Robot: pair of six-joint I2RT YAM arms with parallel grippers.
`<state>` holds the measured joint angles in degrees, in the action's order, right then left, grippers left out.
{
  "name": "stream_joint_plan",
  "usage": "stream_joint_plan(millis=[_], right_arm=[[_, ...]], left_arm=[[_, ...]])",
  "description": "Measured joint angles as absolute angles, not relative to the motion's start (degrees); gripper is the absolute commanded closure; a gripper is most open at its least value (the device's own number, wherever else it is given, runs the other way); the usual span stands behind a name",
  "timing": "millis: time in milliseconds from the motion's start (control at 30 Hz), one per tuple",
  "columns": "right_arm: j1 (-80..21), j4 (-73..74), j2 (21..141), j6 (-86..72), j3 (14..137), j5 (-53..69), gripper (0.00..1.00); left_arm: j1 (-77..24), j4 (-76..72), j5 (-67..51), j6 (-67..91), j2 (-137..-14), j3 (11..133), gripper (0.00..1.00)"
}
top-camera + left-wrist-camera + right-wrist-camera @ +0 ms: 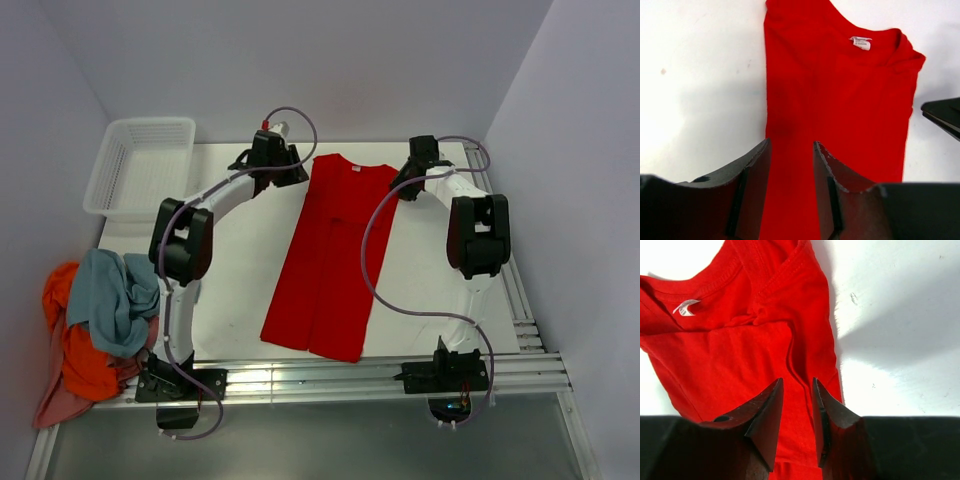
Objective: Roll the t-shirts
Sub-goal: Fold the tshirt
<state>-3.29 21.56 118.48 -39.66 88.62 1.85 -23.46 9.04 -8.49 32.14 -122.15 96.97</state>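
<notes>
A bright red t-shirt (330,260) lies flat on the white table, folded lengthwise into a long strip, with its collar at the far end. Its white neck label shows in the left wrist view (861,42) and the right wrist view (685,307). My left gripper (300,175) hovers at the collar end's left edge, open and empty, over the red cloth (840,100). My right gripper (400,188) hovers at the collar end's right edge, open and empty, over a folded sleeve (805,315). A pile of blue-grey (115,295), orange (80,355) and pinkish (55,405) shirts lies at the near left.
A white mesh basket (140,165) stands at the far left of the table (240,270). Cables loop from both arms, the right one crossing above the red shirt. The right gripper's finger (945,115) shows at the edge of the left wrist view.
</notes>
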Motion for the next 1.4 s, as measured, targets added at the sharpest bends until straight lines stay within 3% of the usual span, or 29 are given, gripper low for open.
stream_joint_plan(millis=[600,833,1000,1167,1333,1400], right_arm=[[-3.9,22.0,118.8,-40.9,88.7,1.7,0.66],[-4.5,22.2,120.1,-42.5,88.9,1.7,0.75],[-5.8,24.3,125.0,-43.7,92.5,1.1,0.75],[-6.9,27.8,128.0,-44.7,98.9,-0.5,0.86],[-7.3,30.2,130.7,-45.4,102.8,-1.2,0.87],[-7.3,30.3,130.7,-45.5,102.8,-1.5,0.87]], left_arm=[[-22.0,5.1,-15.9,31.0,-146.0,121.9,0.54],[-20.4,1.1,-19.4,35.2,-153.8,128.7,0.55],[-19.5,0.2,-21.1,39.0,-154.6,129.1,0.57],[-19.1,1.7,-20.8,41.3,-154.6,129.1,0.66],[-19.2,2.1,-21.2,41.7,-154.6,129.1,0.6],[-19.2,2.4,-21.2,41.8,-154.6,129.2,0.65]])
